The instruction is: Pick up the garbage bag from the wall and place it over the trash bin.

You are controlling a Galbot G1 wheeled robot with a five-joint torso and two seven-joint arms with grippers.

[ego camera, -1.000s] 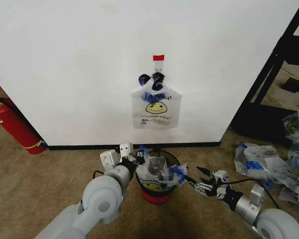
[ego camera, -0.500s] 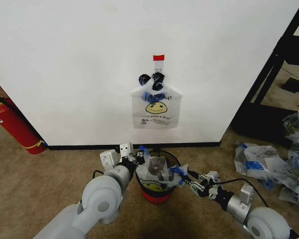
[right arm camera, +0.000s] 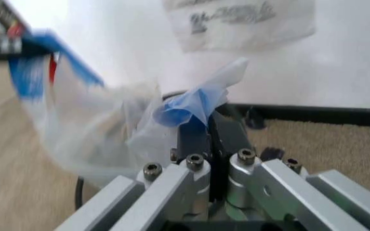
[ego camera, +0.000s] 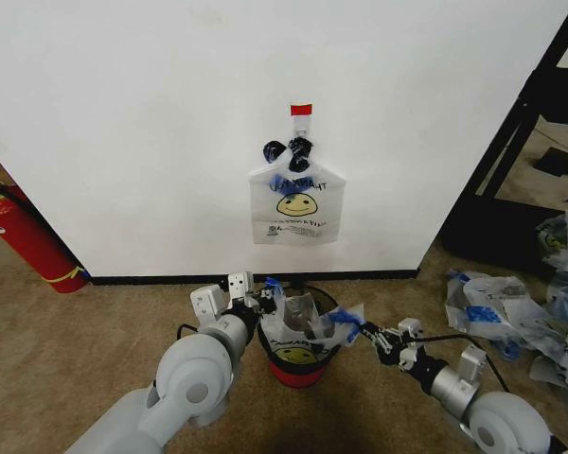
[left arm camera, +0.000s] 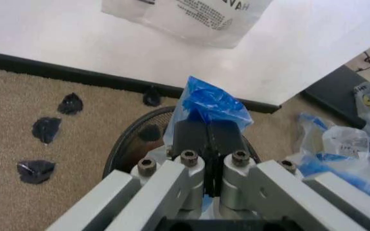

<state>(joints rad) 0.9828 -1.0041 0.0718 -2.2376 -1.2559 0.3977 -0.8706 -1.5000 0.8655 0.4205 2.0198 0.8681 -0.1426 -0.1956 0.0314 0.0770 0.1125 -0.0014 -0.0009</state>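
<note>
Right tool (ego camera: pixel 367 334) drew garbage bag (ego camera: pixel 303 326) handle outward.

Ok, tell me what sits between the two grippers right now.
In the head view, the garbage bag stretches over the trash bin between them: the left gripper pinches one blue-taped handle, the right gripper the other.

We seem to be in a lab or test room: a bare white wall (ego camera: pixel 123 123) with black baseboard, worn brown carpet (ego camera: pixel 66 350), a red fire extinguisher (ego camera: pixel 24 236) leaning by the wall, a black metal rack (ego camera: pixel 525 113), and spare plastic bags (ego camera: pixel 521 312) heaped on the floor.
</note>
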